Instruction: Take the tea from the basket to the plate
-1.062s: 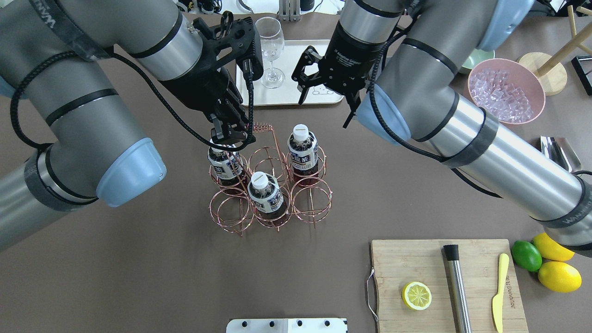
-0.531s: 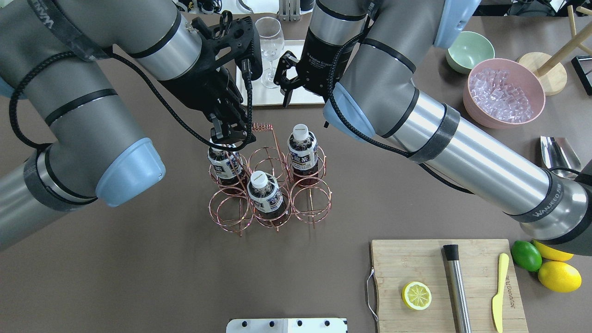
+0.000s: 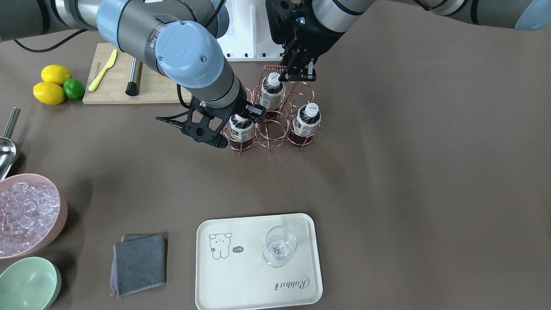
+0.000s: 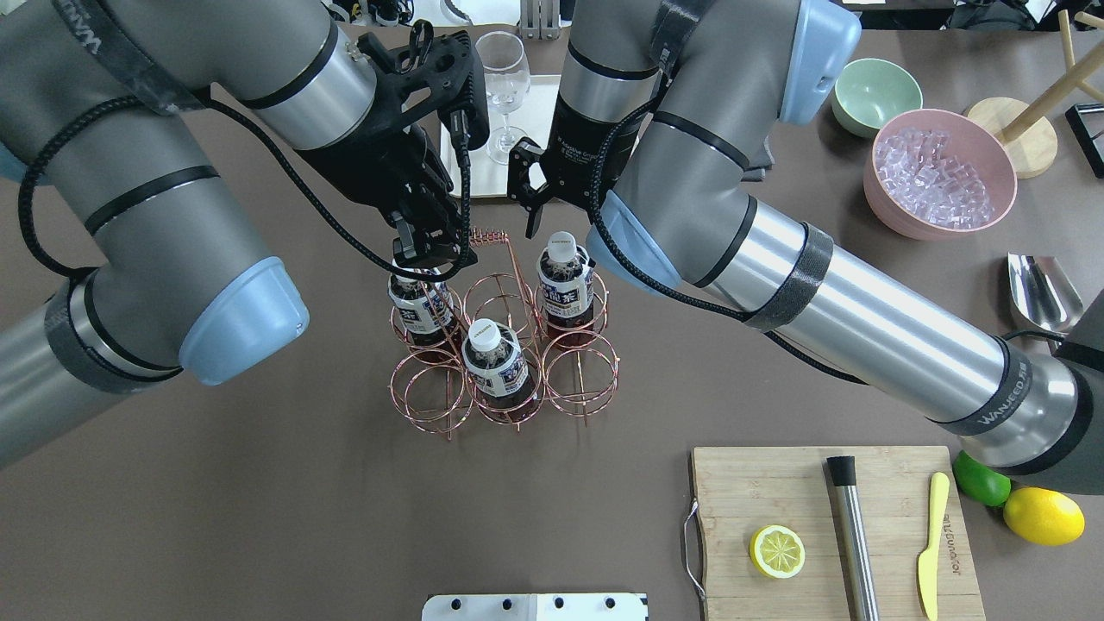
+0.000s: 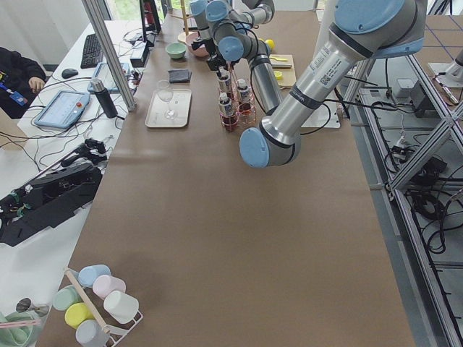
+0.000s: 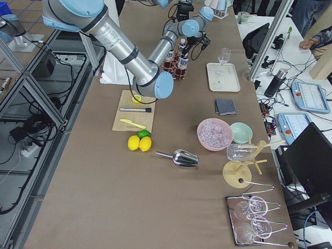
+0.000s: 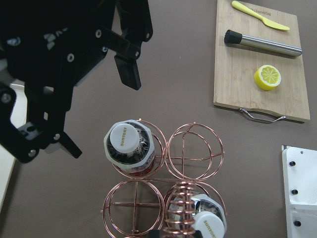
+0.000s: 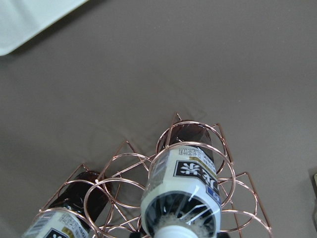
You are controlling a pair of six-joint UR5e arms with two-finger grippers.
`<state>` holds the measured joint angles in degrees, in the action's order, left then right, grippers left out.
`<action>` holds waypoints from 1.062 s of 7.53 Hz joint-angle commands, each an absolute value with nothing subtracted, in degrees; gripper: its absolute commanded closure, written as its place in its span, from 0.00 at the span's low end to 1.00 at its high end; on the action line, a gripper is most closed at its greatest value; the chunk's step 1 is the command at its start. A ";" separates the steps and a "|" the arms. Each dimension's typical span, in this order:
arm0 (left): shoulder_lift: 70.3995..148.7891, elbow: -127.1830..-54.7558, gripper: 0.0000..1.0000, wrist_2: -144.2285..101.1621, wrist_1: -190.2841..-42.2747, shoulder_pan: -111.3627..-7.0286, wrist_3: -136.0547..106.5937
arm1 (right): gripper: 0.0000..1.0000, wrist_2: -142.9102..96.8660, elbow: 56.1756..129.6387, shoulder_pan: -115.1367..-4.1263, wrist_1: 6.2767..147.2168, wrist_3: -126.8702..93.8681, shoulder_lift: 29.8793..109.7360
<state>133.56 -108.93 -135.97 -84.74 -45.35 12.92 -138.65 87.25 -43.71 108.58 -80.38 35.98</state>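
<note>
A wine glass point(image 3: 280, 245) stands on the plate point(image 3: 234, 288).

The basket point(image 4: 582, 373) is shiny copper-toned metal wire. The tea bottles point(image 4: 565, 289) are glossy clear plastic, their labels perhaps paper. The plate point(image 3: 245, 286) is smooth, faintly glossy cream; the surface point(image 3: 409, 181) is matt brown.

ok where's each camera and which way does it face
Front-facing: across the table, facing the robot, steeply down; both arms over the basket.
Overhead: behind the robot's shoulders, looking forward and down; both arms enter.
Exterior left: table end, looking along it; left arm near.
Exterior right: opposite end; right arm near.
Left wrist: straight down on the basket; right gripper shows, open.
Right wrist: slanting down at a tea bottle; no arm clearly visible.
Shared: overhead and front-facing both show basket and plate.
</note>
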 commanded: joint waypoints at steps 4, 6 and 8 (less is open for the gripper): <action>133.51 -108.63 1.00 -135.97 -84.73 -45.26 13.01 | 1.00 -142.27 93.22 -47.44 112.64 -80.42 36.21; 133.51 -108.63 1.00 -135.97 -84.73 -45.26 12.92 | 1.00 -147.45 101.22 -54.37 120.81 -80.33 35.51; 133.59 -108.89 1.00 -135.97 -84.73 -45.18 12.92 | 1.00 -150.55 100.73 -60.27 121.47 -79.90 33.75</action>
